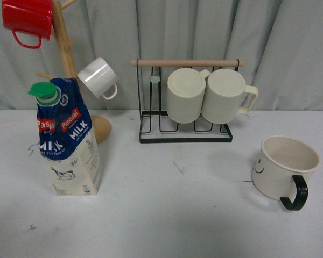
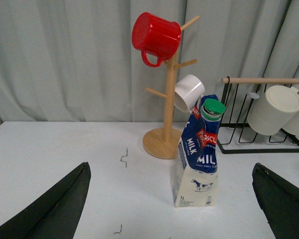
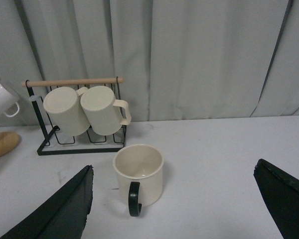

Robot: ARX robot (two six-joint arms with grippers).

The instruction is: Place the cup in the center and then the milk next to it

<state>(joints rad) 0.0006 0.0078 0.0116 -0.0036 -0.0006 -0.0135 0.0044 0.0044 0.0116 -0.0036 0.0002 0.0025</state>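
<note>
My right jaws stand wide, the cup point(image 1: 287, 166) ahead between them, front-right of the wire rack point(image 1: 183, 140). I'd pinch its rim clear of the black handle point(image 1: 298, 195), lift straight, and set it down before the rack. Left jaws also wide, facing the milk point(image 1: 67, 134), front-left of the rack.

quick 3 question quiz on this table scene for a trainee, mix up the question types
1. True or false: the cup already stands in the middle of the table.
2. Pick one: the cap on the milk is A) red, B) green, C) blue.
3. Fill in: ___ ribbed mugs hang on the black wire rack.

Key: 1 false, it stands off to the right in the front view; 2 B; 3 two.
</note>
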